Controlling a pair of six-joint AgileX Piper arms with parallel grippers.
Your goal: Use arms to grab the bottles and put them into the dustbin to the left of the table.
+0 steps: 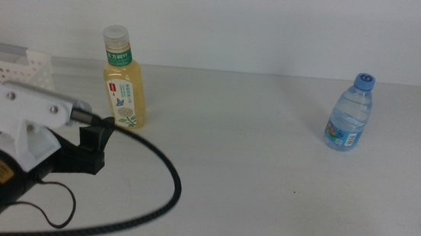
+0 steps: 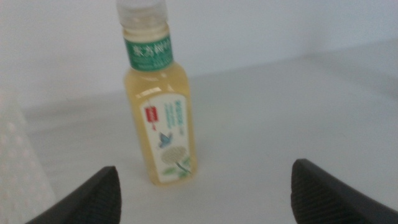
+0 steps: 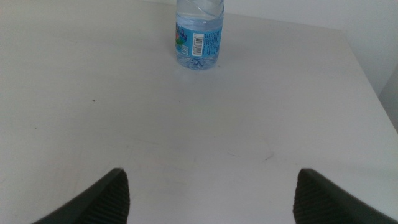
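1. Something red is in the basket [image 1: 1, 69], mostly hidden; the basket's holed white wall peeks in at about 9 o'clock in the middle view, and its inside is mostly out of sight.
2. The yellow drink bottle [image 1: 124, 80] stands upright on the table [image 1: 266, 176] at about 11 o'clock, just beside the basket. The small water bottle [image 1: 349, 113] stands upright at about 2 o'clock, well apart from the first.
3. Both bottles remain to be grabbed and dropped in, so I judge the task barely begun. No can shows in any view.
4. The left gripper [image 2: 205, 196] is near the yellow drink bottle [image 2: 158, 93], pointed at it with its jaws spread wide and holding nothing; the bottle lies ahead of the gap, untouched.
5. The right gripper [image 3: 208, 199] is out of the middle view; its own camera shows the jaws spread and empty, with the water bottle [image 3: 198, 34] well ahead.
6. A thick black cable [image 1: 166, 187] loops over the table from the left arm [image 1: 18, 132]. Nothing stands between either gripper and its bottle.
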